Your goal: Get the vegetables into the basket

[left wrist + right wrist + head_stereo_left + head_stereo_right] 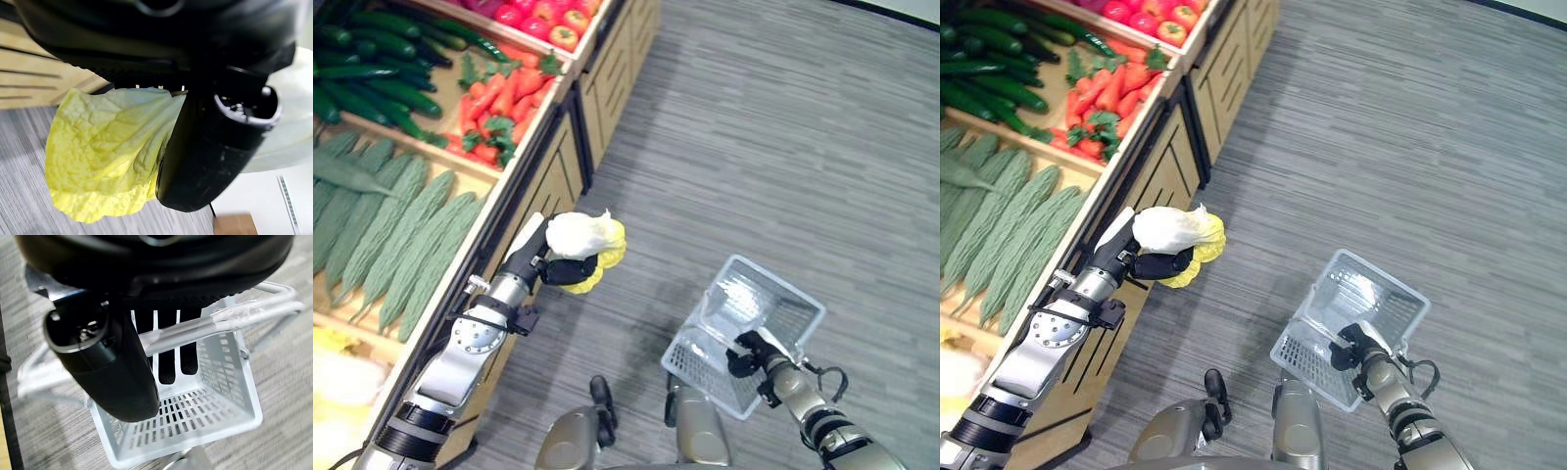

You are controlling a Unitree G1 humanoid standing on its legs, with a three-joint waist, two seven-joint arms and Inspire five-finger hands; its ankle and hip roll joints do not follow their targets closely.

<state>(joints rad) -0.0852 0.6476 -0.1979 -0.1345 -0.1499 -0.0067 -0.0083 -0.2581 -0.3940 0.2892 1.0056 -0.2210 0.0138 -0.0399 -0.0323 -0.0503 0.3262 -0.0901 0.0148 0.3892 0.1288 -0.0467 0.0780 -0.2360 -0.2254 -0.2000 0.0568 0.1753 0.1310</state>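
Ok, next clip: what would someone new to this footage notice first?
Probably the pale yellow-white cabbage gripped in the left hand, held over the grey floor just off the wooden produce stand. Next, the white basket, hanging empty by its handle from the right hand. Behind, the stand's bins of bitter gourds, cucumbers and carrots add colour.

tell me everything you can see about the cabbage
The cabbage is a leafy head, white at one end, with crinkled yellow leaves at the other. The left hand has its fingers curled round it and holds it in the air beside the wooden stand, over the grey floor and apart from the basket.
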